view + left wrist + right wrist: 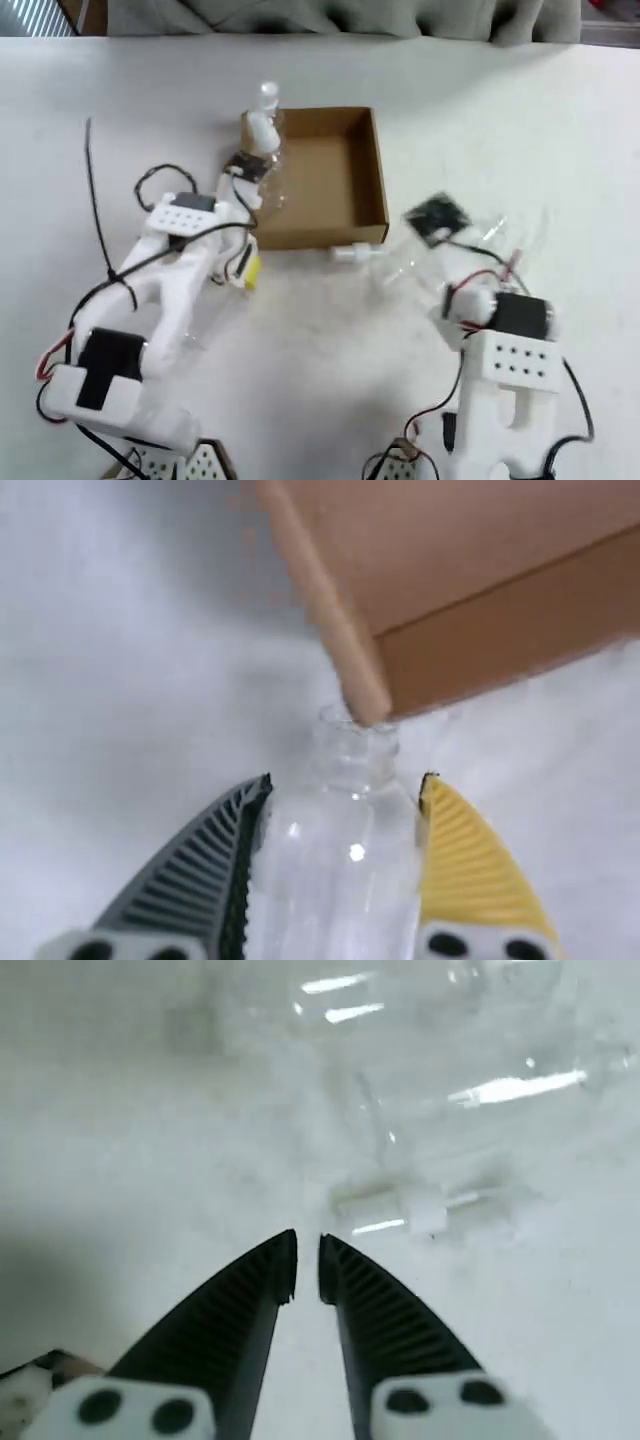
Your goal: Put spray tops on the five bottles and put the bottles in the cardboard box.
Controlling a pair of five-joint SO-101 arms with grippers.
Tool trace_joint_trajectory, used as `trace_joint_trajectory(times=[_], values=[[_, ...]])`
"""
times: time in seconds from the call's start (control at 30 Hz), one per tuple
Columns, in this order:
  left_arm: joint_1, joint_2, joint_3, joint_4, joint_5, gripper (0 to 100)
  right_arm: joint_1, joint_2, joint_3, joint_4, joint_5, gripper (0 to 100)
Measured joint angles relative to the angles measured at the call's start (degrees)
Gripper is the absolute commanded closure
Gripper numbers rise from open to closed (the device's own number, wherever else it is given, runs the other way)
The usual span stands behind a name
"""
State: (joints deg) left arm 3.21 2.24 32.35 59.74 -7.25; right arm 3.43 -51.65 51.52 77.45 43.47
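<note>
My left gripper [345, 785] is shut on a clear bottle [345, 860] with a bare, open neck. The neck sits right at the front left corner of the cardboard box [450, 600]. In the high view the gripper's yellow finger [250, 272] shows just before that box [335, 235] corner. A bottle with a white spray top [265, 115] leans at the box's left wall. My right gripper [308, 1265] is shut with nothing in it, low over the table. Just beyond it lies a white spray top [400, 1210]. Clear bottles [470, 1050] lie farther off.
A white spray top lies before the box's front right corner. More clear bottles [490, 240] lie to the right of the box. The right arm [505, 345] stands at the front right.
</note>
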Motion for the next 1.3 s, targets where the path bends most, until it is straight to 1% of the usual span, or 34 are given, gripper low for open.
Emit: trace_joint_trajectory(times=[0.07,0.2,0.3,0.4,0.5,0.63,0.73,0.93,1.17,1.3], values=[[-1.4,-1.5,1.7,-1.9,0.0,98,-5.0,0.0,-0.4,0.0,-1.7,88.4],[-4.0,-2.8,2.4,-4.1,0.0,98,-12.5,0.0,-0.6,-3.3,-5.5,98.5],[-5.6,-3.1,2.4,-4.3,0.0,98,-15.9,1.1,-0.4,-9.7,-10.8,96.7],[-7.1,-3.1,2.4,-4.3,0.0,98,-18.6,6.5,0.9,-17.4,-17.1,97.7],[-7.7,-3.1,2.4,-4.3,0.0,98,-19.2,14.8,1.0,-26.4,-21.2,97.8],[-7.7,-3.1,2.4,-4.3,0.0,98,-18.8,25.0,1.0,-36.7,-22.2,97.8],[-7.7,-3.1,2.4,-4.3,0.0,98,-17.8,29.0,1.0,-41.4,-22.2,97.8],[-7.7,-3.1,2.4,-4.3,0.0,98,-14.8,34.3,1.0,-45.7,-22.2,97.8],[-7.7,-3.1,2.4,-4.3,0.0,98,-14.7,41.2,-0.1,-46.0,-22.2,97.8],[-7.4,-3.1,2.4,-4.3,0.0,98,-14.8,42.1,-0.8,-46.1,-22.2,97.8]])
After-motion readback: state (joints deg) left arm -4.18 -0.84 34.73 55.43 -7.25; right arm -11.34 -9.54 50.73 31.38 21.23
